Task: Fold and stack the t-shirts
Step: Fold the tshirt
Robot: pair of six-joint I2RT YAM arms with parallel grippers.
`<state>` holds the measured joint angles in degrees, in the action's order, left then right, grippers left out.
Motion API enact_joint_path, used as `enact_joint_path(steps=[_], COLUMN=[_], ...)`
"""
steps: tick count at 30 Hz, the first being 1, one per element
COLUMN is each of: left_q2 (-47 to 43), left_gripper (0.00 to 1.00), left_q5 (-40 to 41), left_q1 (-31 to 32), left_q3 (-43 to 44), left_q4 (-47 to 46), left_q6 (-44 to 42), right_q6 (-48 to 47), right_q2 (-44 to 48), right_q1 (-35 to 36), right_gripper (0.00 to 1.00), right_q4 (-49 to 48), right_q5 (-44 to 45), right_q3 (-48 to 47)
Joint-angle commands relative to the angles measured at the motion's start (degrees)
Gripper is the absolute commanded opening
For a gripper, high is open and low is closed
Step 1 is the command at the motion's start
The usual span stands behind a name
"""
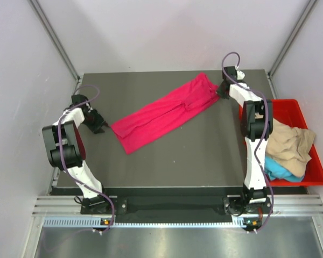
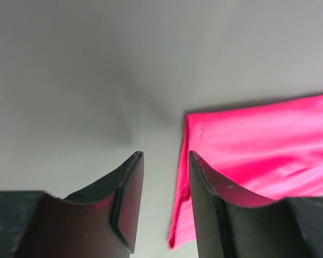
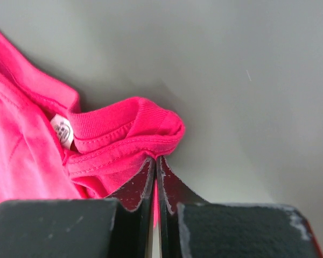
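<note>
This is looking like a robotics lab test cell: plain white panels (image 1: pixel 161 32) are walling in a dark desk (image 1: pixel 204 156), with metal frame posts (image 1: pixel 56 40) running up the upper corners. Two robot arms, the left arm (image 1: pixel 67 145) and the right arm (image 1: pixel 254 156), are standing bolted to an aluminium rail (image 1: pixel 296 207) along the bottom edge.

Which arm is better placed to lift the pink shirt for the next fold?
Right, probably. The right gripper is shut on the pink shirt at its collar end. The left gripper is open beside the hem corner, gripping nothing.
</note>
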<state>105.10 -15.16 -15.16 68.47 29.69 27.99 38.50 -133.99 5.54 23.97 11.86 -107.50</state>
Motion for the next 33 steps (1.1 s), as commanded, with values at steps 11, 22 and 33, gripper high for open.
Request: enact_joint_path(steps=[11,22,33], left_q2=[-7.2,-4.3,2.0], left_gripper=[0.43,0.44,0.44], left_q5=[-2.9,-4.4,-7.5], left_q1=[1.2,2.7,2.6], left_q3=[4.1,10.5,12.2], left_q4=[-0.9,-2.2,-2.4], left_q6=[-3.6,-0.3,-0.6], right_q6=[-1.4,20.7,37.4], right_q2=[-1.1,33.9,32.1], right_q1=[-5.0,10.1,39.9], right_gripper=[0.30,0.42,0.40], right_q4=[5.0,4.9,-1.8], right_q5=[-5.9,-3.6,1.7], right_q3=[-10.9,25.5,31.6])
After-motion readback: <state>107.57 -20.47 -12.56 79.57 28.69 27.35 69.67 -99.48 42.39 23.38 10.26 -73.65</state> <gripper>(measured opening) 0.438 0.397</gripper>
